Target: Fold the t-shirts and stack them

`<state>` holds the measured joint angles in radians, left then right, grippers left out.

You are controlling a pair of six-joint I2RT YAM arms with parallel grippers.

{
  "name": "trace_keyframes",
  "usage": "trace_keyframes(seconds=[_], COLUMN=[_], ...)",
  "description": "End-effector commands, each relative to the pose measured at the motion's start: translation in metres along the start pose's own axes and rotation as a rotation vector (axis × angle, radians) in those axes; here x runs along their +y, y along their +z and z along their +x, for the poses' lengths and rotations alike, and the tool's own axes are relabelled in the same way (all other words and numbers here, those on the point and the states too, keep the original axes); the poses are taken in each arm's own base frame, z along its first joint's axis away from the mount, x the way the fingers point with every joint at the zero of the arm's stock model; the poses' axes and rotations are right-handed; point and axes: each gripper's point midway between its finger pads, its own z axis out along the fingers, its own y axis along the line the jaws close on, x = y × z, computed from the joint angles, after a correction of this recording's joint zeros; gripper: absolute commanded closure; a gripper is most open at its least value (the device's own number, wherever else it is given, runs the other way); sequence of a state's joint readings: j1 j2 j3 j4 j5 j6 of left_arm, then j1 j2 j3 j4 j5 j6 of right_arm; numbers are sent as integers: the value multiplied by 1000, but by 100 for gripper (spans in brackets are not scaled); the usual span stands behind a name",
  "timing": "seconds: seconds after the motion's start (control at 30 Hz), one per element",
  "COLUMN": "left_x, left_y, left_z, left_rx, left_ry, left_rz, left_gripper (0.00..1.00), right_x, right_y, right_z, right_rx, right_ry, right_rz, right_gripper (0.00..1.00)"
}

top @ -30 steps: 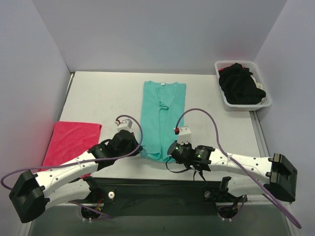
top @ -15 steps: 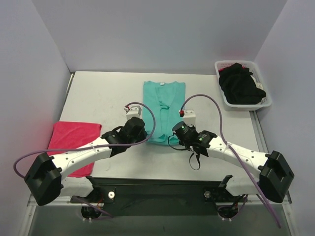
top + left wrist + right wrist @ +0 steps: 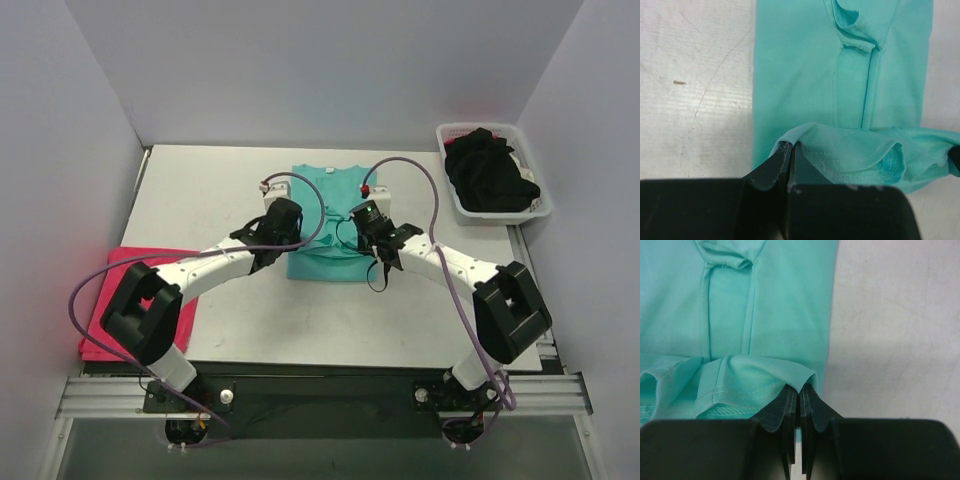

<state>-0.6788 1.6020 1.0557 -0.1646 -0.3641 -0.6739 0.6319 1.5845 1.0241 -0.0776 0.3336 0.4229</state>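
Both arms are reaching out over the middle of the desk (image 3: 200, 200), and the teal-green t-shirt (image 3: 322, 262) is lying there between them, already narrowed into a long strip with its collar (image 3: 847, 20) pointing to the far side. The left tool (image 3: 790, 147) is pinching the near hem at the strip's left edge, its fingers pressed together with a fold of teal cloth caught between them. The right tool (image 3: 800, 390) is doing the same at the right edge, clamped tight on its corner of the hem.

Between the two tools the hem is hanging in a loose, sagging band, stitching showing, and it is sitting over the body of the shirt rather than flat on the desk. Whether that band is touching the layer beneath is hard to say from these angles. In the overhead view both wrists are at the side edges of the strip, with the near fold line showing just below them.

Off at the near left, the pinkish-red t-shirt (image 3: 105, 310) is lying folded, partly under the left arm. At the far right, the black t-shirts (image 3: 490, 180) are sitting heaped in the white basket (image 3: 480, 127), well apart from the action.
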Motion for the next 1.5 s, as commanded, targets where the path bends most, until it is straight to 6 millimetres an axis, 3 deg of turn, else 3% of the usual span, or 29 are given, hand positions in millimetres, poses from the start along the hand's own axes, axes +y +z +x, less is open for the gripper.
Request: trace_keyframes(seconds=[0.0, 0.17, 0.23, 0.5, 0.57, 0.6, 0.63, 0.7, 0.73, 0.87, 0.93, 1.0, 1.17, 1.3, 1.33, 1.4, 1.43, 1.47], left_x=[-20, -25, -22, -25, -28, -27, -32, -34, -40, -44, -46, -42, -32, -26, -18, -16, -6, -3], left_y=[14, 46, 59, 91, 101, 107, 108, 108, 105, 92, 84, 77, 68, 56, 58, 51, 53, 51], left_z=[-37, -43, -34, -41, -53, -56, -74, -91, -109, -150, -158, -158, -141, -114, -95, -83, -63, -56], left_rx=[-61, -24, 11, 44, 32, 25, -12, -55, -100, -209, -223, -229, -200, -137, -100, -72, -34, -18], left_ry=[-4, -16, -6, 0, -4, -4, -12, -10, -12, -13, -6, 4, -3, 5, 16, 24, 33, 37], left_rz=[63, 82, 66, 95, 120, 122, 141, 143, 156, 149, 150, 141, 151, 177, 166, 177, 164, 167], left_gripper=[100, 100, 100, 97, 89, 82, 80, 72, 70, 59, 55, 52, 48, 48, 48, 48, 48, 48], right_x=[7, 4, 5, -9, -13, -17, -19, -23, -27, -39, -39, -39, -26, -8, -6, -2, -2, -1], right_y=[11, 30, 38, 61, 65, 69, 70, 71, 72, 65, 58, 51, 41, 28, 26, 21, 20, 17], right_z=[-26, -31, -29, -35, -40, -47, -53, -72, -79, -113, -123, -123, -84, -57, -52, -36, -31, -28], right_rx=[-28, -1, 15, 26, 20, 9, 0, -30, -39, -101, -115, -117, -52, -18, -10, 19, 29, 33], right_ry=[2, 30, 32, 70, 84, 94, 103, 115, 121, 128, 120, 120, 98, 45, 42, 34, 41, 51], right_rz=[-19, -15, -10, 50, 67, 78, 83, 105, 117, 157, 156, 150, 103, 67, 65, 48, 41, 26], right_gripper=[100, 100, 100, 100, 95, 88, 84, 77, 76, 72, 71, 71, 71, 71, 71, 70, 69, 68])
